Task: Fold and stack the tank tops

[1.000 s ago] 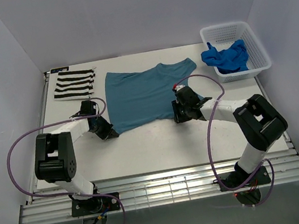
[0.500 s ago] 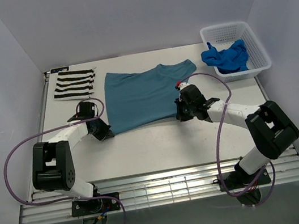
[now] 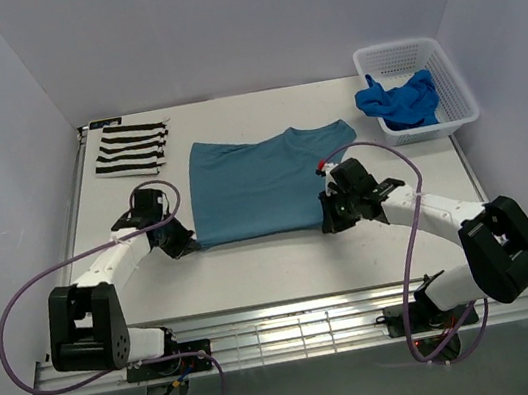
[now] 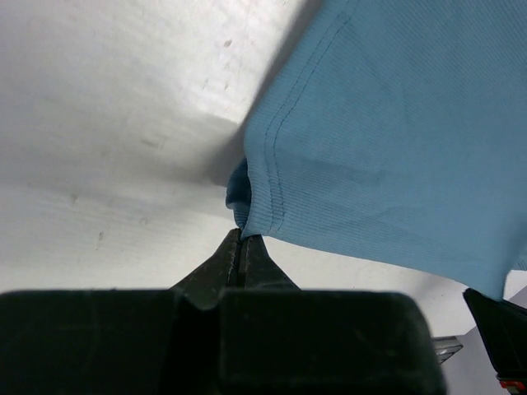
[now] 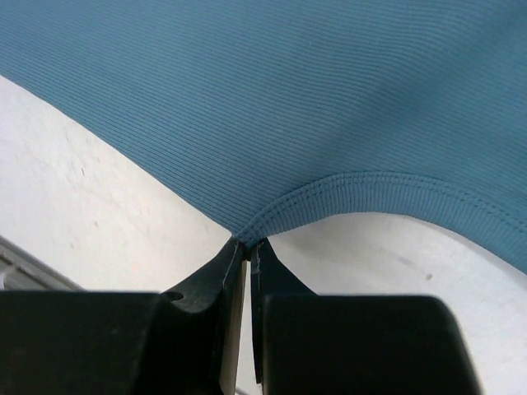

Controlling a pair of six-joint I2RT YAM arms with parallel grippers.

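Teal tank top [image 3: 252,184] spans between 2 jaws, each clenched on its edge.

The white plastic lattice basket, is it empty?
No, a bright royal blue cloth tank top lies bunched inside the white plastic lattice basket.

Teal top [image 3: 252,187] spread centrally, striped top [image 3: 131,147] folded far-left, royal-blue top [image 3: 400,100] bunched in basket [image 3: 397,47].

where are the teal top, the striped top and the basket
teal top [image 3: 247,188], top view, middle of the spread cloth
striped top [image 3: 130,147], top view, middle of the folded cloth
basket [image 3: 456,76], top view, right wall
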